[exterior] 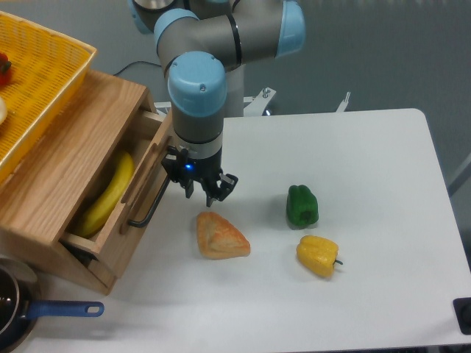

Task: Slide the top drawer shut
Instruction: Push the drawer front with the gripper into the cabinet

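The top drawer [136, 209] is a light oak box with a thin black bar handle [151, 208], still pulled partway out of the wooden cabinet [59, 169]. A yellow banana [107, 195] lies inside it, half hidden by the cabinet top. My gripper [199, 190] hangs just right of the drawer front, close to the handle's upper end. Its dark fingers point down at the table and hold nothing. The jaws are partly open.
A bread wedge [218, 236] lies just below the gripper. A green pepper [302, 205] and a yellow pepper [318, 254] sit to the right. A yellow basket [37, 81] rests on the cabinet. A blue-handled pan [44, 310] is at the bottom left.
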Controlling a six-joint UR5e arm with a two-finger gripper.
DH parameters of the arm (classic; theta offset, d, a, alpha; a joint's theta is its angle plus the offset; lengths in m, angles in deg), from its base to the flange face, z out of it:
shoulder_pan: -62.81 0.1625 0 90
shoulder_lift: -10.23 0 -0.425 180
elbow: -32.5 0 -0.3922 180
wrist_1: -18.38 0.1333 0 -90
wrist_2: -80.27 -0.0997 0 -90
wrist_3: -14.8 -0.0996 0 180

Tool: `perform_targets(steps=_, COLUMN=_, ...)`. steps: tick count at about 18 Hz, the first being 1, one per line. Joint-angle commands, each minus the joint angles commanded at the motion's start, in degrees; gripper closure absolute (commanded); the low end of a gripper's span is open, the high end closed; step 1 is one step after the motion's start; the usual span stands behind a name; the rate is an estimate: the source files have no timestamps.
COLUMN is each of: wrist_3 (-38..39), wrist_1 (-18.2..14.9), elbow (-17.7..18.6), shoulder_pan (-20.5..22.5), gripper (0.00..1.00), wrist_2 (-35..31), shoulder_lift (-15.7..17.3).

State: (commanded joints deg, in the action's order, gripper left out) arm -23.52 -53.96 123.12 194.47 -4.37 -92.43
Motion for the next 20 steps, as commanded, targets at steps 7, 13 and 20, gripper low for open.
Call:
perform_targets(steps=7, wrist_3=0.6, wrist_1=-0.1, elbow=0.2, shoulder_pan=-1.1, gripper=0.48, wrist_2=-0.1, shoulder_lift=0.0)
perform_targets(steps=13, wrist_3=0.9, wrist_1=-0.1, elbow=0.3, shoulder_pan=-2.4, gripper=0.46, wrist_2=-0.1, shoulder_lift=0.0)
perform_targets(steps=20, wrist_3=0.9, wrist_1=-0.2, elbow=0.4, shoulder_pan=-3.1, gripper=0.40, wrist_2=-0.2, shoulder_lift=0.1)
